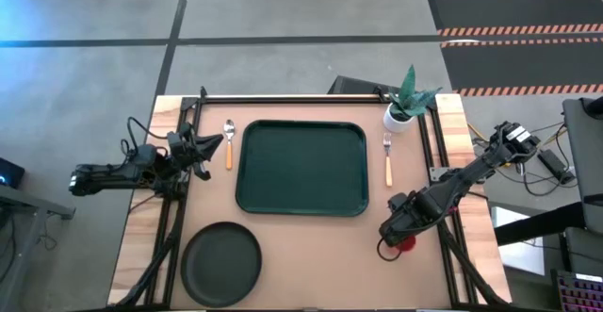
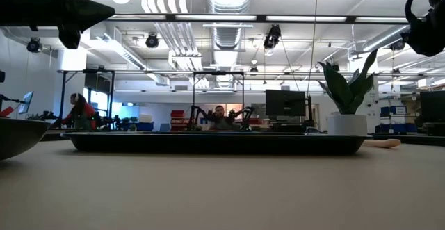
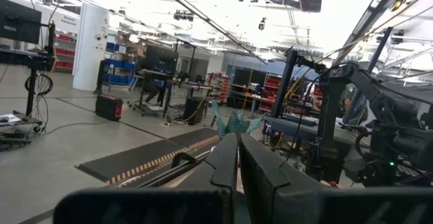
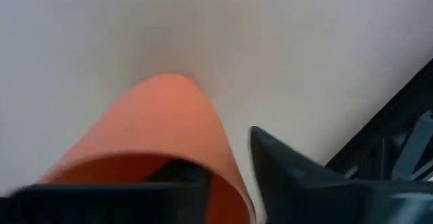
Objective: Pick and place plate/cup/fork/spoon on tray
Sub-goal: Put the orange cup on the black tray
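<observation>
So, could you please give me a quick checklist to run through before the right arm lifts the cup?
1. Right gripper at the cup: ok; one finger sits outside the wall and the other reaches inside the rim.
2. Fingers closed firmly on the cup wall: not yet; they are still closing.
3. Tray has room for the cup: ok, nothing lies in it.
4. Way from cup to tray: not ok; the fork lies beside the tray's right edge, so carry the cup above it.
5. Left gripper out of the way: ok, it waits by the spoon.
</observation>
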Motion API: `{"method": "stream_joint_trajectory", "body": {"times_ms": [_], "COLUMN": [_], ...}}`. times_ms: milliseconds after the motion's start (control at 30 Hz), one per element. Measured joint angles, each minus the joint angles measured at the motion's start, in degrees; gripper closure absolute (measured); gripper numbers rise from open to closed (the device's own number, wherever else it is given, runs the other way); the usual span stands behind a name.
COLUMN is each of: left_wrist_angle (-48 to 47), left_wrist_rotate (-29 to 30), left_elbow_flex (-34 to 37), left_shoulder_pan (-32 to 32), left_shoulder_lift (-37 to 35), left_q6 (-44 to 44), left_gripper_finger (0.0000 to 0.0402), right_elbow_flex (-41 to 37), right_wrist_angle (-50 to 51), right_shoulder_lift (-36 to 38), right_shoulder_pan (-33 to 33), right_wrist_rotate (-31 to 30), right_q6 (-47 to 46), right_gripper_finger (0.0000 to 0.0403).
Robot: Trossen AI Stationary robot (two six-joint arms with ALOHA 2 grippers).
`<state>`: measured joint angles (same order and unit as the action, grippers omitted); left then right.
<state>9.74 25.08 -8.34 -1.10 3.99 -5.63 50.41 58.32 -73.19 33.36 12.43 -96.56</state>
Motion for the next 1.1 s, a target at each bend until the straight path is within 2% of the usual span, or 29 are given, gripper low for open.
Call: {"method": "stream_joint_trajectory", "body": {"times_ms": [67,267,433,533,700,833,967,1100], "left_wrist_angle": [-0.07,-0.04,-0.02,-0.04,-0.14,-0.15,-0.18,-0.2], "left_wrist_rotate": [0.0,0.0,0.0,0.02,0.02,0.02,0.02,0.02], "left_elbow_flex": [0.0,0.02,0.15,0.22,0.23,0.24,0.24,0.24], "left_shoulder_pan": [-0.01,0.0,-0.01,0.0,0.0,0.0,-0.02,-0.02], "left_shoulder_lift": [0.09,0.11,0.11,0.11,0.11,0.11,0.11,0.11], "left_q6": [0.02,0.02,0.04,0.02,0.03,0.02,0.02,0.0], "left_gripper_finger": [0.0402,0.0402,0.0402,0.0402,0.0402,0.0402,0.0402,0.0402], "right_elbow_flex": [0.22,5.05,15.52,23.19,34.3,39.86,41.46,41.46], "right_wrist_angle": [-0.77,-1.55,5.22,9.96,11.42,11.64,11.91,11.94], "right_shoulder_lift": [0.0,0.0,0.0,0.0,-0.02,-1.37,-4.34,-9.53], "right_shoulder_pan": [0.0,-1.23,-5.04,-9.21,-19.93,-31.25,-43.45,-53.5], "right_wrist_rotate": [-0.2,-1.19,-11.56,-17.53,-24.38,-22.78,-14.39,-8.45], "right_q6": [0.05,-0.03,4.75,11.38,29.97,44.76,56.69,66.11], "right_gripper_finger": [0.0379,0.0394,0.0395,0.0395,0.0395,0.0395,0.0395,0.0395]}}
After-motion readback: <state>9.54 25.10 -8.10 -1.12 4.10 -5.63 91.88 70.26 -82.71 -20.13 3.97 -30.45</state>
